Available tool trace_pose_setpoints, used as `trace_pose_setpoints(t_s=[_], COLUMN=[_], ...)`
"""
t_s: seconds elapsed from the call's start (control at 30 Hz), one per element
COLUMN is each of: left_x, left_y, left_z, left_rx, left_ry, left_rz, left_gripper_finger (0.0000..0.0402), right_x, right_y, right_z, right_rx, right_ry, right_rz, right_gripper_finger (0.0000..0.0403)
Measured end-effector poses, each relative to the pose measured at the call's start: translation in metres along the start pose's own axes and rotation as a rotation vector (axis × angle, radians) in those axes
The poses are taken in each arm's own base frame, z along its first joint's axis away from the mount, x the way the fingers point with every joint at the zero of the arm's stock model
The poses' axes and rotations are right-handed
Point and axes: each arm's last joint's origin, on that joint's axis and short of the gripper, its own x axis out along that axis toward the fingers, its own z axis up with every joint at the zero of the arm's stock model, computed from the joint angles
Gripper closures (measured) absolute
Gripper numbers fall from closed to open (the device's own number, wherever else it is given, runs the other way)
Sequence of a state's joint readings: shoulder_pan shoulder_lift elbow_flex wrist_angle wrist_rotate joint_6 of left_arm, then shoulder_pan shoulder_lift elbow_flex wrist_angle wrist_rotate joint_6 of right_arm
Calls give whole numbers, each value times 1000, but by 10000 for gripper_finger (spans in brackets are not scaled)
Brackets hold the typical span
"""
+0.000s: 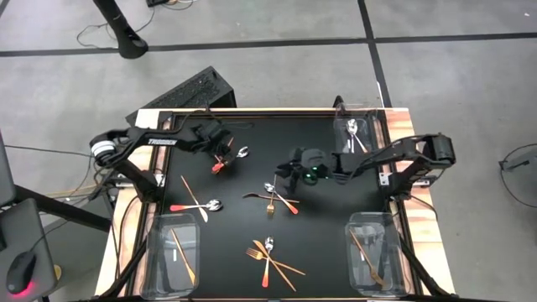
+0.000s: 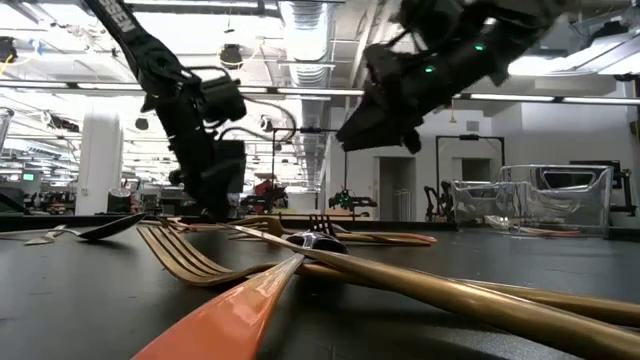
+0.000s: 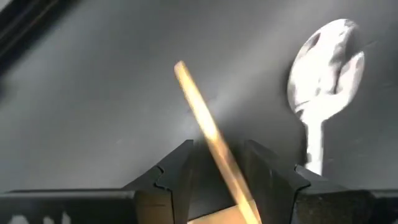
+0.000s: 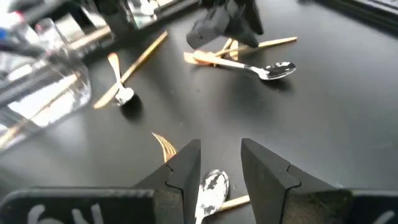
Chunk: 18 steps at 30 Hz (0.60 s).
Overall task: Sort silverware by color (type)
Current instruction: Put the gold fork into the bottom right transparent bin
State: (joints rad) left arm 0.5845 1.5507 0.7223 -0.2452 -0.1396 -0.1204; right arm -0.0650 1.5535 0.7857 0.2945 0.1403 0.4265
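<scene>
The silverware lies scattered on the black counter [image 1: 319, 243]. A silver spoon with a red-orange handle [image 1: 232, 157] sits toward the far left part, and crossing it is a thin copper stick-like piece [image 3: 211, 140], which runs up between the left gripper's [image 1: 220, 156] jaws; these stand on either side of it, just short of touching. A red-handled spoon and a copper piece [image 1: 195, 204] cross near the left edge. A cluster with a copper fork [image 1: 273, 199] lies at the centre, and the right gripper [image 1: 289, 174] hovers above it, jaws parted and holding nothing, a spoon bowl [image 4: 212, 187] showing below them. Another crossed pile [image 1: 268, 256] lies near the front edge. Clear bins stand at the corners: the front left bin [image 1: 174, 256] and front right bin [image 1: 373, 252] hold copper pieces, and the far right bin [image 1: 356, 134] holds silver ones.
</scene>
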Motion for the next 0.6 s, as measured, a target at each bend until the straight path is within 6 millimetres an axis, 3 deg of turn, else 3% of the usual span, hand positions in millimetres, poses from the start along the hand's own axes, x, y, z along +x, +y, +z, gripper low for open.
trace_pose_setpoints(t_s=[0.37, 0.6], left_x=[9, 9], left_y=[3, 2], left_z=[-3, -4], left_rx=[54, 74], left_ry=[40, 57], left_rz=[-19, -44], left_gripper_finger=[278, 348], right_x=[8, 6], right_y=[-10, -7], right_z=[-12, -8], right_rx=[74, 77], right_ry=[-20, -47], right_rz=[-8, 1], right_gripper_finger=[266, 266])
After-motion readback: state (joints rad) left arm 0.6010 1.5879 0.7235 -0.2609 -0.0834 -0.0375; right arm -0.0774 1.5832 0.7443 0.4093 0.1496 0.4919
